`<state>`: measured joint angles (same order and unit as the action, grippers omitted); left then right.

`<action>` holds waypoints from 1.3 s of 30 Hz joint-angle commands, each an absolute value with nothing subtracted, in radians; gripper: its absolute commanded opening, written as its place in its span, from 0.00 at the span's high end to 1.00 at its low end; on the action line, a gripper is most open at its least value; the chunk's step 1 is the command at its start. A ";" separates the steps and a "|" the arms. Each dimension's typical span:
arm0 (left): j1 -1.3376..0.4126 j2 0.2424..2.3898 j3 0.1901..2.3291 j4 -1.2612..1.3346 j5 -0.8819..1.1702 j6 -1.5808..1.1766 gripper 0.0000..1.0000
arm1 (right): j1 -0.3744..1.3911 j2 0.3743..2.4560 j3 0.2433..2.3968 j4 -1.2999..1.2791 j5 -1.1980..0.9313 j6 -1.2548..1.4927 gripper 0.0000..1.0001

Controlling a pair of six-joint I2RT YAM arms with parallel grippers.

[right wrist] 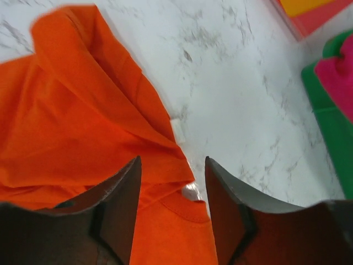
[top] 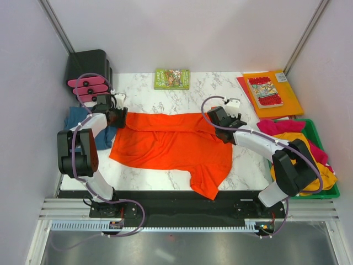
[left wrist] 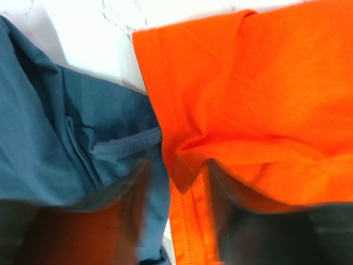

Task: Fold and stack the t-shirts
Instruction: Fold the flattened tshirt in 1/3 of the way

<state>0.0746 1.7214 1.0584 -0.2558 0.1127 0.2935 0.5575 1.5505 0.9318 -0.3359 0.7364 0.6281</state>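
Note:
The orange-red t-shirt (top: 171, 144) lies spread across the marble table (top: 215, 88), one sleeve hanging toward the front edge. My left gripper (top: 117, 117) is low at its back left corner. In the left wrist view the jaws (left wrist: 176, 185) stand apart with the orange hem (left wrist: 190, 221) between them, and the teal-blue t-shirt (left wrist: 60, 138) lies under the left finger. My right gripper (top: 220, 118) is at the back right corner, open (right wrist: 171, 165), with the orange collar edge (right wrist: 182, 207) between its fingers. The teal shirt (top: 83, 126) lies bunched at the left edge.
A green bin (top: 325, 190) at the right holds magenta-pink (top: 278, 127) and mustard-yellow (top: 325, 179) shirts. An orange folder (top: 289, 99) with a comic book lies at the back right. A green book (top: 172, 78) lies at the back. A black stand (top: 88, 69) is at the back left.

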 commanded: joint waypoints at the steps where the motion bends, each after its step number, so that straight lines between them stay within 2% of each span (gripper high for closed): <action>1: 0.080 1.689 1.143 -0.250 0.150 0.301 0.35 | 0.560 1.569 1.080 -0.322 0.773 0.566 0.39; 2: 0.080 1.687 1.170 -0.253 0.164 0.287 0.32 | 0.560 1.586 1.119 -0.318 0.759 0.540 0.38; 5: 0.080 1.707 1.228 -0.261 0.176 0.252 0.31 | 0.558 1.643 1.179 -0.298 0.739 0.511 0.38; 7: 0.078 1.750 1.261 -0.273 0.181 0.236 0.33 | 0.557 1.684 1.207 -0.292 0.727 0.497 0.44; 9: 0.071 1.782 1.308 -0.278 0.186 0.222 0.36 | 0.540 1.758 1.252 -0.284 0.698 0.486 0.46; 20: 0.012 1.959 1.417 -0.282 0.143 0.209 0.37 | 0.482 1.996 1.402 -0.268 0.664 0.459 0.44; 23: 0.011 1.997 1.437 -0.284 0.132 0.209 0.39 | 0.454 2.011 1.420 -0.270 0.675 0.465 0.52; 24: 0.012 2.005 1.443 -0.285 0.127 0.206 0.40 | 0.446 2.017 1.427 -0.268 0.672 0.469 0.63; 27: 0.012 2.040 1.473 -0.293 0.107 0.198 0.49 | 0.416 2.051 1.468 -0.290 0.655 0.475 0.84; 29: 0.011 2.059 1.494 -0.304 0.086 0.195 0.54 | 0.400 2.080 1.505 -0.320 0.653 0.480 0.92; 30: -0.015 2.065 1.502 -0.308 0.080 0.195 0.62 | 0.396 2.085 1.512 -0.327 0.652 0.480 0.97; 35: -0.015 2.103 1.539 -0.318 0.043 0.201 0.82 | 0.368 2.097 1.517 -0.327 0.644 0.486 1.00; 39: -0.015 2.123 1.578 -0.328 0.034 0.196 0.84 | 0.353 2.109 1.528 -0.334 0.632 0.495 1.00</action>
